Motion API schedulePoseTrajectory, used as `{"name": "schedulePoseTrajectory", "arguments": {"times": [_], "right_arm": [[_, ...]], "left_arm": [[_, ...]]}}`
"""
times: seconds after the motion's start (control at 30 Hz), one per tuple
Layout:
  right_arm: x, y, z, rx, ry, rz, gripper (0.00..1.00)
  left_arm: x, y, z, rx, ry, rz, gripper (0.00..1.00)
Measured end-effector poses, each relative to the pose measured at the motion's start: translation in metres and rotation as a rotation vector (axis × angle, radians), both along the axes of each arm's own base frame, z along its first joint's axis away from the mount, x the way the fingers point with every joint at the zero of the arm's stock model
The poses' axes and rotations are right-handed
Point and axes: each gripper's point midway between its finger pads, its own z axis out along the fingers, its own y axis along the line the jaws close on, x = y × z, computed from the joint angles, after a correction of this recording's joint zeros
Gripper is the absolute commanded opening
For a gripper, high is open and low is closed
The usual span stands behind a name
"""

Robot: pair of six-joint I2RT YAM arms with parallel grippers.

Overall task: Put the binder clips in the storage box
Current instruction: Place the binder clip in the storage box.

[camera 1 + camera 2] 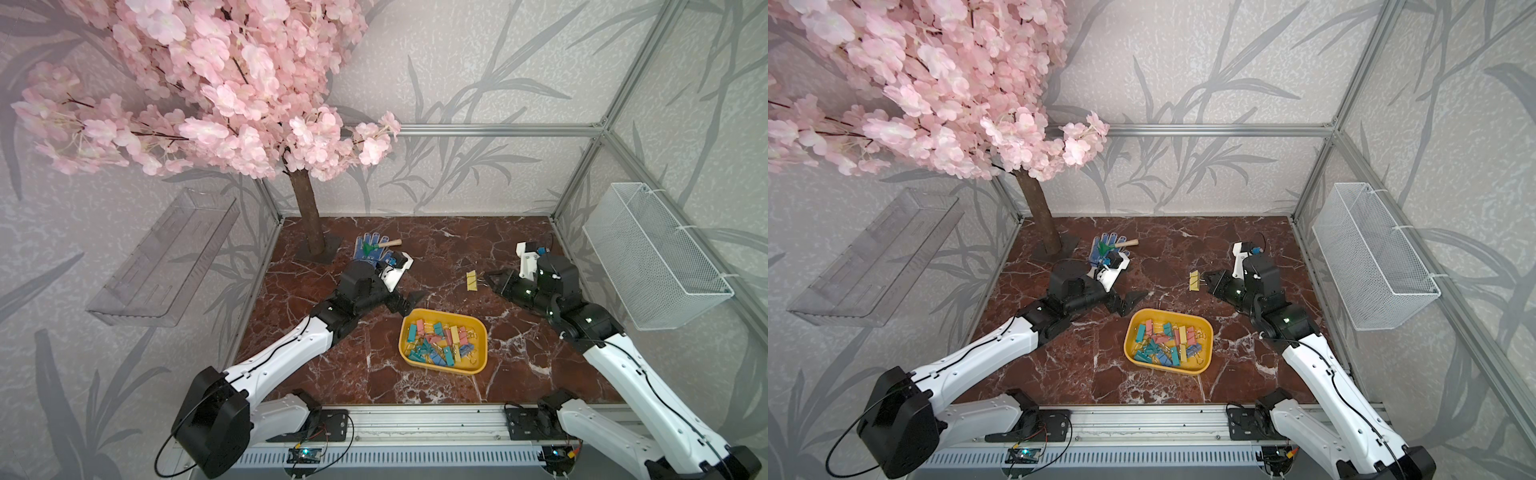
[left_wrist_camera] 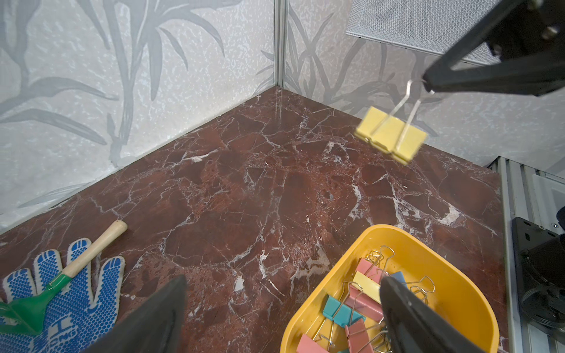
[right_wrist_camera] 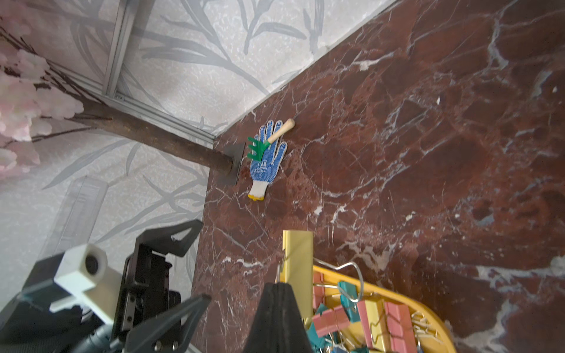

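The right gripper [image 2: 428, 83] has its jaws pressed together on the thin wire handle of a single yellow binder clip [image 2: 391, 134]. The clip dangles below the tips, clear of the red marble tabletop [image 2: 244, 189], its body tilted and a little blurred. In both top views this clip [image 1: 471, 281] hangs just in front of the right gripper [image 1: 488, 277], beyond the far edge of the storage box [image 1: 446, 311] and apart from it. The right wrist view shows the yellow body [image 3: 298, 256] jutting out past the closed tips, with the corner of the box [image 3: 434, 321] beside it. The left gripper [image 1: 409, 305] holds nothing, and its jaws are spread wide. It hovers high by the box's far left corner. In the left wrist view one of its dark fingers [image 2: 153, 318] lies over bare marble and the other overlaps the box [image 2: 443, 244] in view, without touching the rim. Inside the box lie the other binder clips [image 1: 440, 340], a loose heap of teal, pink, yellow and blue bodies with tangled wire loops. Further back on the left, a blue dotted glove [image 1: 368, 245] lies flat with a small green rake [image 1: 380, 246] on top of it, near the tree trunk [image 1: 307, 212]. A white wire basket [image 1: 652, 257] hangs on the right wall, and a clear shelf [image 1: 166, 257] on the left wall.
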Motion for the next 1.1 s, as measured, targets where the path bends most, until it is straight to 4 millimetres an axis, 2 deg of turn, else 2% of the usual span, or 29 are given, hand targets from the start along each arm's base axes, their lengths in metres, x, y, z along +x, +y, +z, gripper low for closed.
{"name": "schedulePoseTrajectory", "arguments": {"times": [0.13, 0.23, 0.4, 0.67, 0.73, 0.83, 0.97, 1.03, 1.07, 1.1], "right_arm": [[-0.035, 0.021, -0.023, -0.062, 0.073, 0.075, 0.00], [-0.050, 0.038, -0.044, -0.139, 0.123, 0.131, 0.00], [-0.055, 0.055, -0.085, -0.282, 0.200, 0.172, 0.00], [-0.055, 0.055, -0.138, -0.401, 0.287, 0.175, 0.00], [-0.056, 0.056, -0.148, -0.410, 0.307, 0.180, 0.06], [-0.055, 0.057, -0.152, -0.412, 0.312, 0.177, 0.19], [-0.052, 0.055, -0.145, -0.413, 0.280, 0.166, 0.29], [-0.048, 0.050, -0.133, -0.433, 0.236, 0.153, 0.40], [-0.044, 0.047, -0.125, -0.445, 0.201, 0.144, 0.42], [-0.039, 0.043, -0.114, -0.455, 0.156, 0.127, 0.55]], "left_arm": [[-0.001, 0.001, 0.005, -0.009, -0.014, 0.000, 1.00], [-0.003, 0.001, 0.005, -0.013, -0.018, -0.003, 1.00], [-0.006, 0.000, 0.003, -0.016, -0.024, -0.025, 1.00], [-0.009, 0.001, 0.007, -0.024, -0.046, -0.031, 1.00], [-0.009, 0.000, 0.007, -0.024, -0.048, -0.031, 1.00], [-0.008, 0.001, 0.007, -0.023, -0.049, -0.027, 1.00], [-0.006, 0.002, 0.004, -0.011, -0.045, -0.014, 1.00], [-0.004, 0.003, 0.001, -0.001, -0.041, -0.007, 1.00], [-0.004, 0.003, 0.000, 0.003, -0.040, -0.004, 1.00], [-0.003, 0.004, -0.001, 0.007, -0.039, 0.002, 1.00]]}}
